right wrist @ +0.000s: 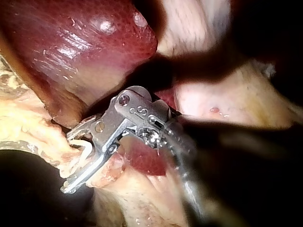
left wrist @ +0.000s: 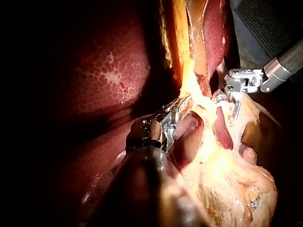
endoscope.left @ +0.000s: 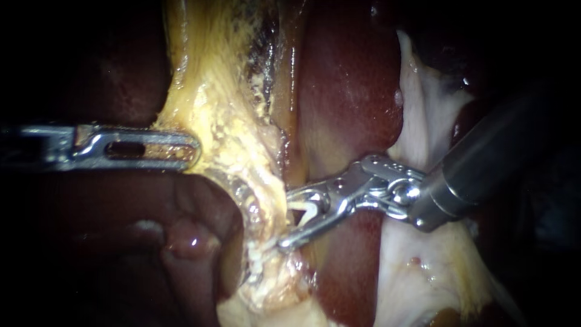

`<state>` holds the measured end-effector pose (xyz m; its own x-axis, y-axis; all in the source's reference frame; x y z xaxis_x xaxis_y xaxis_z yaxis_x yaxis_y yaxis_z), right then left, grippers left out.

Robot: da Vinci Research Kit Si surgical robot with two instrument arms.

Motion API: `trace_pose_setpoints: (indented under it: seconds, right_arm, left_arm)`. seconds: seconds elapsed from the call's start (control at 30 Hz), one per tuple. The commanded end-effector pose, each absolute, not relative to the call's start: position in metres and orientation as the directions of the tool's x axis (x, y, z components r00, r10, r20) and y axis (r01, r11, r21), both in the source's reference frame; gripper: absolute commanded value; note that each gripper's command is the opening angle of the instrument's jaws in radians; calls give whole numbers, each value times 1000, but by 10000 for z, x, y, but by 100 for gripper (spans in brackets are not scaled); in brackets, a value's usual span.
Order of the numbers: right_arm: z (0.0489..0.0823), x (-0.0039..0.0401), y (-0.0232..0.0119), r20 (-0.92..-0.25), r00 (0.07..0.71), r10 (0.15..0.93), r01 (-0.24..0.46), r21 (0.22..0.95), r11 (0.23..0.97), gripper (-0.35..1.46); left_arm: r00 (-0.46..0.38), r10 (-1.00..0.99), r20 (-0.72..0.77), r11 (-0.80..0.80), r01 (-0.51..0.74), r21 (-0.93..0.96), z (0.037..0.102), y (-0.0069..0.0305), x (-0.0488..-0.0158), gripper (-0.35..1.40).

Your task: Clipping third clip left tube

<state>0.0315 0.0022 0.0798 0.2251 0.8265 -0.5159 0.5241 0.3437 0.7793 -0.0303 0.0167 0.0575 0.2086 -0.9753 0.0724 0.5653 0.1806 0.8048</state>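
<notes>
Right instrument (endoscope.left: 287,220) slants down to the tube (endoscope.left: 260,212), spread jaws gripping a clip (endoscope.left: 307,209); left instrument (endoscope.left: 193,148) lies level beside it, pinching yellow tissue (endoscope.left: 212,115).

dark red liver (endoscope.left: 348,103) centre, glossy; yellow fatty tissue (endoscope.left: 212,91) to its left, pale whitish tissue (endoscope.left: 433,115) on the right

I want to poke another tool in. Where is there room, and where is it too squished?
Room: the smooth red tissue above the right instrument, beside the yellow tissue, and the dark liver below the left instrument. Squished: where the right instrument holds its white clip against the yellow tissue.
</notes>
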Motion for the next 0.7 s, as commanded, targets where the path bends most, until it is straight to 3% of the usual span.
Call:
trace_pose_setpoints:
  seconds: [0.03, 0.23, 0.4, 0.7]
  right_arm:
    - [799, 321, 16, -513, 230, 827, 529, 780, 336, 53]
    - [796, 368, -14, -523, 251, 815, 550, 770, 325, 53]
    - [777, 402, -19, -521, 247, 817, 546, 771, 327, 53]
    - [790, 404, -7, -508, 216, 834, 489, 795, 358, 54]
  left_arm:
    - [208, -975, 72, 181, 565, 805, 575, 167, -303, -35]
    - [208, -975, 72, 181, 566, 805, 575, 167, -304, -35]
    - [208, -975, 72, 180, 566, 805, 575, 167, -304, -35]
    - [208, -976, 73, 180, 566, 804, 576, 167, -305, -35]
